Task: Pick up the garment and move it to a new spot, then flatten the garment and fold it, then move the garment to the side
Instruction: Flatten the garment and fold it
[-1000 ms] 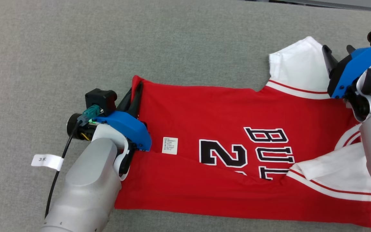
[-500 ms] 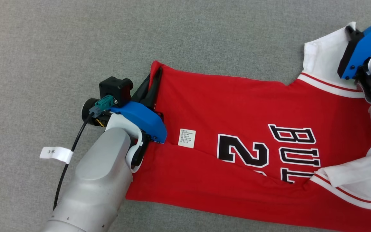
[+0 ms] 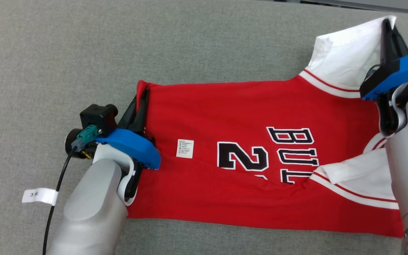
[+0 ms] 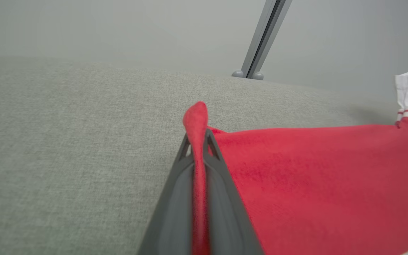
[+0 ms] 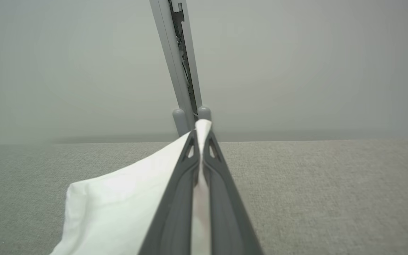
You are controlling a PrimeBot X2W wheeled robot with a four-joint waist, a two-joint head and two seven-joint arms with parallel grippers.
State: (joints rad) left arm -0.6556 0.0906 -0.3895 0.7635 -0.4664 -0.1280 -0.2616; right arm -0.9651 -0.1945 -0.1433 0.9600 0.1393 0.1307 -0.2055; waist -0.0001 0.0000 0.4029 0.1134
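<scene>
The garment (image 3: 246, 117) is a red jersey with white sleeves and black-and-white lettering, spread across the grey surface in the head view. My left gripper (image 3: 143, 92) is shut on its red hem corner at the left; the left wrist view shows the red cloth (image 4: 196, 120) pinched between the fingers. My right gripper (image 3: 388, 26) is shut on the white sleeve (image 3: 349, 60) at the far right and holds it lifted; in the right wrist view the white cloth (image 5: 119, 209) runs between the shut fingers. The near part of the jersey is folded over, with a second white sleeve (image 3: 356, 170) on top.
The grey fabric surface (image 3: 190, 42) stretches around the jersey, with free room at the back and left. A black cable with a white tag (image 3: 39, 195) hangs by my left forearm. A grey upright post (image 5: 177, 63) stands beyond the far edge.
My right gripper has gone from open beside the white sleeve to shut on it and has lifted it. The left gripper keeps its grip on the hem. The camera shifted between frames.
</scene>
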